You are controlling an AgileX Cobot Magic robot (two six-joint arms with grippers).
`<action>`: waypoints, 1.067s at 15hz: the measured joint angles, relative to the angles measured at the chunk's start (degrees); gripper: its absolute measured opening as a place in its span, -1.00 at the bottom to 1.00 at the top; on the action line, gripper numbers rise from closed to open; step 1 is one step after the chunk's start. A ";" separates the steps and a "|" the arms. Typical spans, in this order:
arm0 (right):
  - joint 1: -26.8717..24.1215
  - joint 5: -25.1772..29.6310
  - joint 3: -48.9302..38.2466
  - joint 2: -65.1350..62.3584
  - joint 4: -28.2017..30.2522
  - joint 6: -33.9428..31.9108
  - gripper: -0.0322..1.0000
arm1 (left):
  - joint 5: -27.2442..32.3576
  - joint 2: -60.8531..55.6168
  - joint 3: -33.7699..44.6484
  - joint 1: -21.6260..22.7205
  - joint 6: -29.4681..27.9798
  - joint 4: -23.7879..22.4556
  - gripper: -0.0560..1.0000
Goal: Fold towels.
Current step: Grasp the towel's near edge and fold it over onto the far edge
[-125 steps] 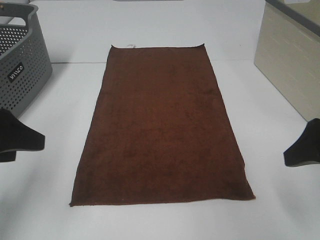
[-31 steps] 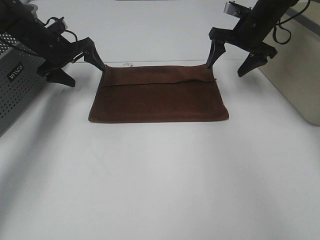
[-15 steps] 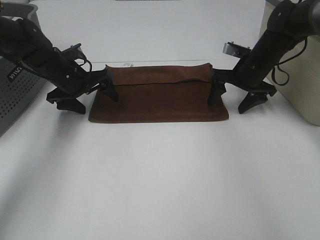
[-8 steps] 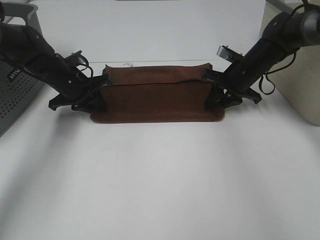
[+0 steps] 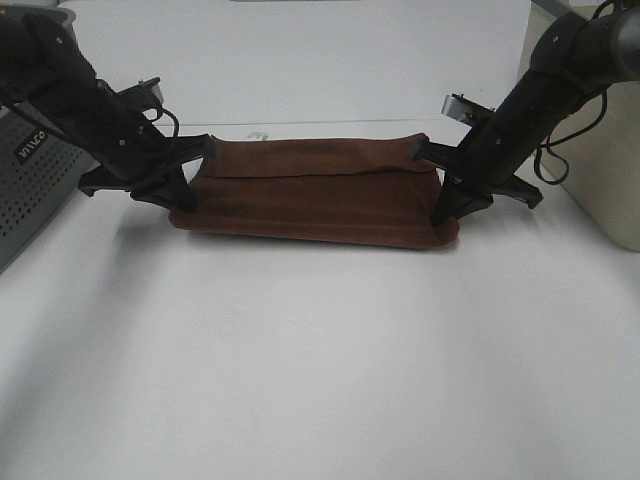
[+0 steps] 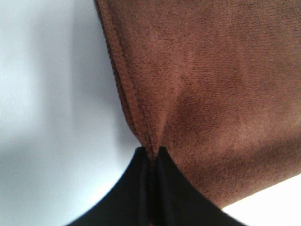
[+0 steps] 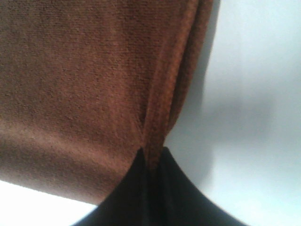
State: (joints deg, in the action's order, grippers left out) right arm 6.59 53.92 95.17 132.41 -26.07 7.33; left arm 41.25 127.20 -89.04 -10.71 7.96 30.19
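The reddish-brown towel (image 5: 315, 195) lies folded into a low wide band at the back middle of the white table (image 5: 320, 350). A small white tag (image 5: 257, 134) shows at its far edge. My left gripper (image 5: 185, 190) is shut on the towel's left edge. The left wrist view shows its fingers pinching the hem of the towel (image 6: 197, 84). My right gripper (image 5: 440, 200) is shut on the towel's right edge. The right wrist view shows it pinching the hem of the towel (image 7: 94, 80).
A grey perforated basket (image 5: 30, 170) stands at the far left, behind the left arm. A beige box (image 5: 600, 190) stands at the right edge, behind the right arm. A cable (image 5: 555, 160) hangs from the right arm.
Both grippers closed on the towel's side edges. The towel has been folded toward the back and its near edge now bulges.
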 joint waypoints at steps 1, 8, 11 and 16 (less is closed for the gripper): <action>0.00 0.17 -2.12 -1.78 0.06 -0.46 -0.94 | 0.74 -1.03 1.60 0.00 0.00 -0.46 -0.88; 0.52 -5.04 -27.96 -15.87 -0.69 -0.40 -0.94 | -2.58 -13.35 26.13 -0.17 -0.06 0.00 -0.89; 0.57 -5.27 -28.42 -17.30 -0.86 0.23 -0.94 | -3.38 -15.07 27.16 -0.17 -0.06 1.15 -0.89; 0.57 -5.21 -18.91 -17.65 -0.17 1.09 -0.94 | -5.33 -15.47 19.19 -0.17 -2.29 1.26 -0.89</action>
State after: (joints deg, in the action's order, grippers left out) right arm 7.16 48.70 76.26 114.76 -26.24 8.42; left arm 35.92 111.73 -69.84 -10.89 5.67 31.46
